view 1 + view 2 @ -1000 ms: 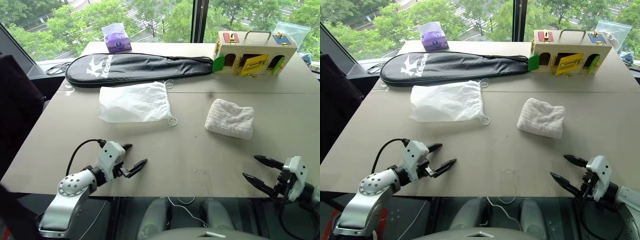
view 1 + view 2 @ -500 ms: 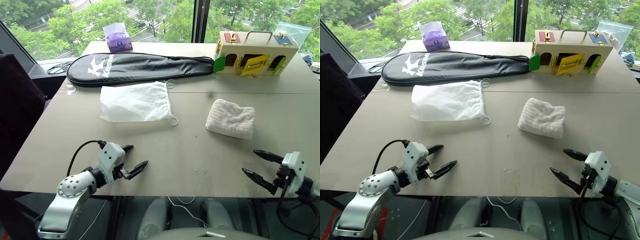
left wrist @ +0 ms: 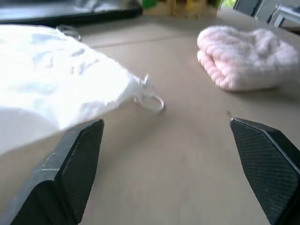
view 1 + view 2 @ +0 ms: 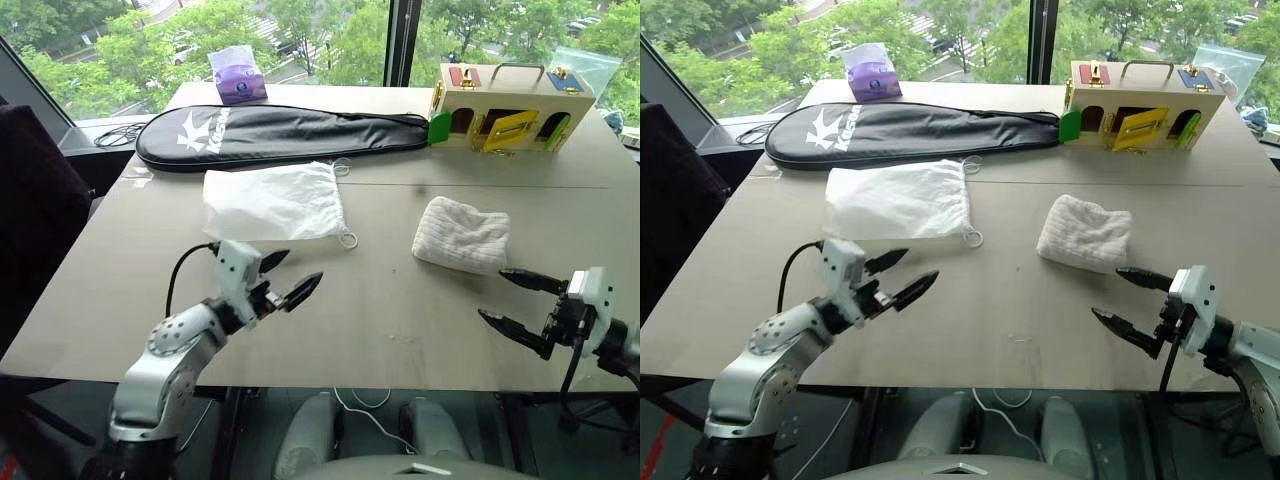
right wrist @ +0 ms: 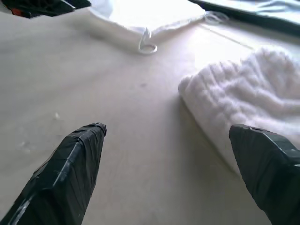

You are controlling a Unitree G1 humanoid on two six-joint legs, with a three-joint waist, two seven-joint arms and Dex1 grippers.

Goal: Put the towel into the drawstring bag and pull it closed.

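Worktop (image 4: 380, 300), matte grey-brown, carries everything. Flat near its middle lies the drawstring bag (image 4: 270, 203), thin, crinkled and translucent, its cord loop (image 4: 347, 240) trailing from the mouth. Well apart to its right sits the towel (image 4: 462, 236), thick, ribbed, folded. Approach step, I judge: left gripper (image 4: 290, 280) and right gripper (image 4: 518, 303) hover empty, fingers spread. Next, the right should close on the towel.
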